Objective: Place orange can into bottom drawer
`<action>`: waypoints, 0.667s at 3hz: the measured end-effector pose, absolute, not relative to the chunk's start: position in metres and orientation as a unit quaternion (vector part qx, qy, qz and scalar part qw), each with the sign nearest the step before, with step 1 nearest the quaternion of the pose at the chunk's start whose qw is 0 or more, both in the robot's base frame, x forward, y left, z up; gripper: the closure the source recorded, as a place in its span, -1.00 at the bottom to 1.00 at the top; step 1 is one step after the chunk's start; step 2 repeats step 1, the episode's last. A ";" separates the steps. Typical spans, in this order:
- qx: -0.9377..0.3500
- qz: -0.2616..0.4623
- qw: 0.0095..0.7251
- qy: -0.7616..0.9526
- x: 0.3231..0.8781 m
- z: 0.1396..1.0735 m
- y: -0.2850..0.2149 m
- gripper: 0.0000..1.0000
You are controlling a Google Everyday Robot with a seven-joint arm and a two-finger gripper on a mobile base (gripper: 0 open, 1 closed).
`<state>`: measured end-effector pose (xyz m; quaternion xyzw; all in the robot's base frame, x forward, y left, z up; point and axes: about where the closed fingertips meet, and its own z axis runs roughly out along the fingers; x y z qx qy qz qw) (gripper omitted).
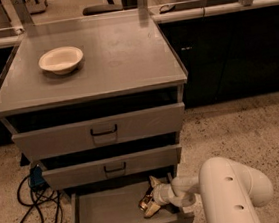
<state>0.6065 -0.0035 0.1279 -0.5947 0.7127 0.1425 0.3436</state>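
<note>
Cabinet fills centre frame; bottom drawer stands open at lower centre. Arm reaches in from lower right — gripper low inside the drawer, jaws open around orange can. Placing step. Next, likely: lift clear without tipping the can.

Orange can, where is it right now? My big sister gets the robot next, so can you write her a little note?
Gripper: reaching into the open bottom drawer at its right side, open around the orange can.
Can: low inside the drawer, between the open jaws; whether it touches the drawer floor cannot be told.
Done: drawer pulled open, can carried into it.
Left: pull the arm out.
Also there: a white bowl on the cabinet top.
</note>
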 end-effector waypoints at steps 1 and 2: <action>-0.595 0.143 0.344 0.713 0.607 0.128 -0.004 -1.00; -0.595 0.143 0.344 0.713 0.607 0.128 -0.004 -1.00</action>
